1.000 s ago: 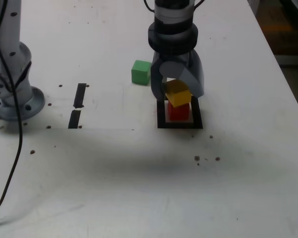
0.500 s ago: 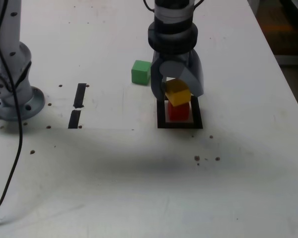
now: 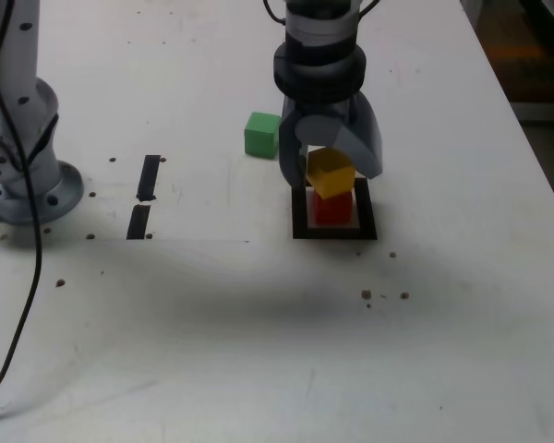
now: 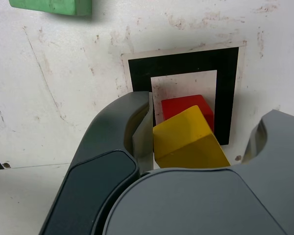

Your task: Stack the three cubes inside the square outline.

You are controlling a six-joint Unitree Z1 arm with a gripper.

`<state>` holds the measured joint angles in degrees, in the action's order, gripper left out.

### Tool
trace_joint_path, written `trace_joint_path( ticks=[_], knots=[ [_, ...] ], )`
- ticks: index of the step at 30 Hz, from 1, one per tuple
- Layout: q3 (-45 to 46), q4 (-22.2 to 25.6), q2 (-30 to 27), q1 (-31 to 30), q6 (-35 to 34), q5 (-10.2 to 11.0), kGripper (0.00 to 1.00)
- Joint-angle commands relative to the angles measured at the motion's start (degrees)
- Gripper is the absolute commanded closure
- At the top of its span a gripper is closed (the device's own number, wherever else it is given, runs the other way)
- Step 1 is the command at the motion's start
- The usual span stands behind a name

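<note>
The red cube [image 3: 332, 209] sits inside the square outline [image 3: 300, 226] of black tape. On top of it rests the yellow cube [image 3: 331, 173], turned at an angle to it. My gripper [image 3: 331, 171] hangs straight down around the yellow cube and stands open. In the wrist view one finger [image 4: 142, 127] touches the yellow cube [image 4: 186, 139], and a gap shows between the cube and the other finger. The red cube [image 4: 183, 105] peeks out beneath, within the outline [image 4: 186, 61]. The green cube [image 3: 261, 135] lies alone on the table, behind the outline and toward the exterior view's left.
A second arm's grey base [image 3: 23, 157] stands at the exterior view's left, with a black cable [image 3: 32, 277] trailing forward. Two short black tape strips [image 3: 149, 177] lie between it and the outline. The table's edge [image 3: 535, 157] runs down the right.
The jaws have widened a little, and one finger has come away from the yellow cube. The yellow cube stays on the red one.
</note>
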<state>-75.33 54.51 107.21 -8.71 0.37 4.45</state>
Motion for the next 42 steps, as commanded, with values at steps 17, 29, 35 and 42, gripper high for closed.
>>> trace_joint_path(
  ticks=[17,29,35,42],
  knots=[
    [1.04,2.16,-1.84,0.08,-3.84,0.41,0.08],
    [-3.23,13.13,-10.03,1.86,-6.51,5.02,0.08],
    [-3.09,17.96,-12.29,5.82,-3.07,6.25,0.08],
    [2.48,15.93,-12.01,12.32,5.45,5.6,0.08]
  ],
)
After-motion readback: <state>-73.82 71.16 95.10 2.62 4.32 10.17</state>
